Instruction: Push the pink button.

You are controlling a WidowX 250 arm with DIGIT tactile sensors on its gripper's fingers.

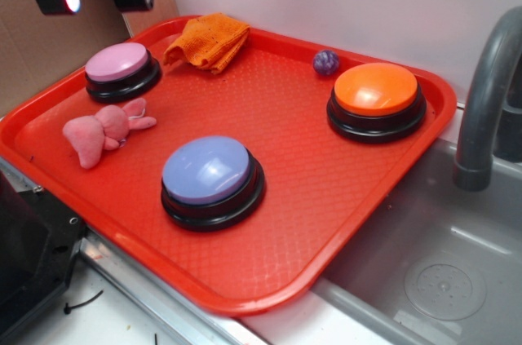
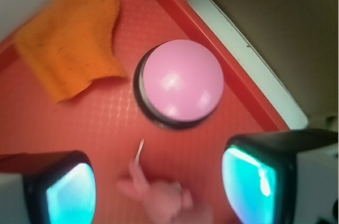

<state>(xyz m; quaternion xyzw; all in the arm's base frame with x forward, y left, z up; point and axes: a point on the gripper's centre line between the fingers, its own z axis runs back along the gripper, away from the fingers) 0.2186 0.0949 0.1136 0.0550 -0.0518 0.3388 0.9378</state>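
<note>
Below the parted jaws, the pink button [image 2: 181,83], pale glossy dome on black base, untouched.

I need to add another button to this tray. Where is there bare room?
Bare tray lies in the middle, between the orange cloth, orange button and lavender button, and along the near right corner. The far left, around the pink button and bunny, is crowded.

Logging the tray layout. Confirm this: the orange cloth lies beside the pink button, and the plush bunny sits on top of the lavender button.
Not quite. In the exterior view the plush bunny lies on the tray, between the pink button and lavender button. The orange cloth is right.
</note>
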